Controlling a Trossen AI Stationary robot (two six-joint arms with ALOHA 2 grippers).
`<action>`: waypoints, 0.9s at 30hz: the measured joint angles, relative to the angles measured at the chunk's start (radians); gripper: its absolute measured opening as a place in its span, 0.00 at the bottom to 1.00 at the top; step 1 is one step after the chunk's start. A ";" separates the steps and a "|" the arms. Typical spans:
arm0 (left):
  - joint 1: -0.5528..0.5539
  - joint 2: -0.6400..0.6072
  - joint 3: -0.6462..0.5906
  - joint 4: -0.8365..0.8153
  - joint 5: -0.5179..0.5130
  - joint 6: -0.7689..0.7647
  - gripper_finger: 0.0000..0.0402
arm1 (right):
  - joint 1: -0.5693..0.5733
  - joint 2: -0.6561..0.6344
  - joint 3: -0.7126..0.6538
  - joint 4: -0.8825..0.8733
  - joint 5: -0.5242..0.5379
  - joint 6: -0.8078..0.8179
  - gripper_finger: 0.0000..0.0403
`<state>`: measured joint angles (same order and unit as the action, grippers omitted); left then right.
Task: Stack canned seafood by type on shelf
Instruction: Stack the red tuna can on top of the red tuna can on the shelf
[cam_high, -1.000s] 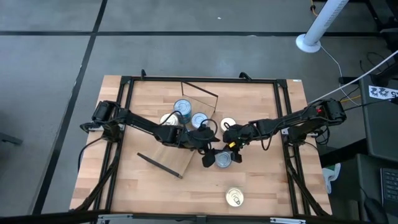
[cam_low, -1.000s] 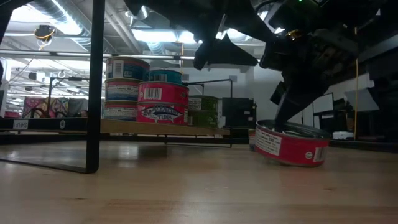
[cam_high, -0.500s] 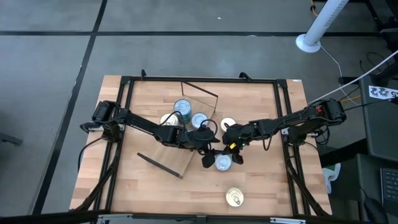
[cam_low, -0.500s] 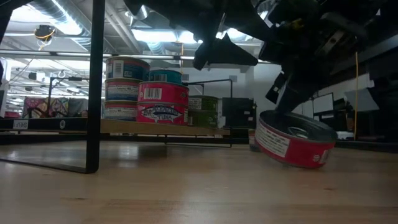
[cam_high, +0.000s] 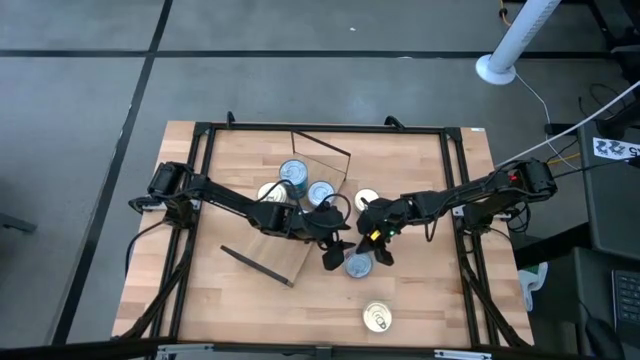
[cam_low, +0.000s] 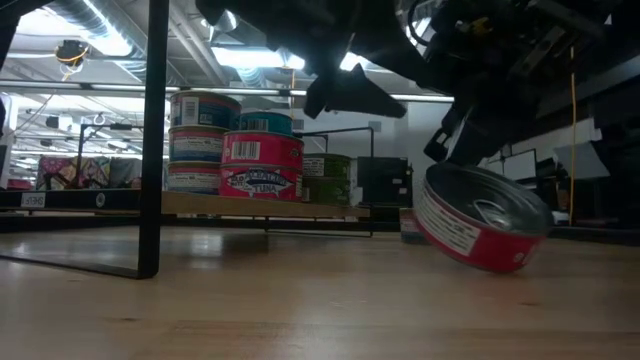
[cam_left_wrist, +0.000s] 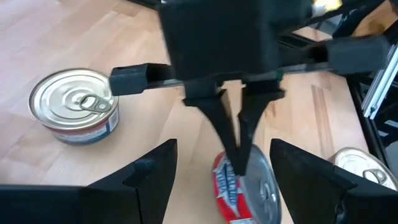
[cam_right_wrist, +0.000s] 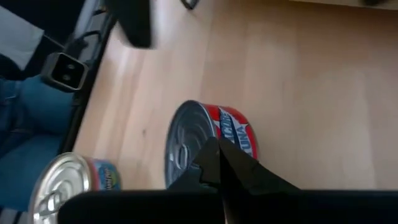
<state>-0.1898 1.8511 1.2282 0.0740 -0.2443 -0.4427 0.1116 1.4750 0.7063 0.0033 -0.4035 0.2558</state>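
my right tool (cam_high: 376, 250) has its fingers pinched together on the rim of a red-labelled tin (cam_low: 478, 231), which is tipped up on one edge on the tabletop (cam_high: 420, 300). my left tool (cam_high: 330, 250) hovers just beside it, fingers spread apart and holding nothing. beyond, the shelf (cam_low: 250, 205) carries stacked tins (cam_low: 262, 165). a gold-lidded tin (cam_high: 377, 317) sits apart near the front edge, and another silver-topped tin (cam_high: 366, 199) lies behind my right tool.
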 joint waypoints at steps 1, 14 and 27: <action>0.000 0.000 0.000 -0.005 0.000 0.000 0.63 | 0.000 0.000 0.000 0.003 -0.012 0.000 0.00; 0.000 0.000 0.000 -0.014 -0.001 0.008 0.63 | 0.000 0.000 0.000 0.003 -0.140 0.001 0.00; -0.005 0.000 0.000 -0.014 -0.001 0.011 0.62 | -0.001 0.000 0.000 -0.005 -0.085 0.063 0.10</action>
<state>-0.1947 1.8510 1.2282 0.0596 -0.2454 -0.4316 0.1108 1.4746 0.7063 -0.0021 -0.4890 0.3193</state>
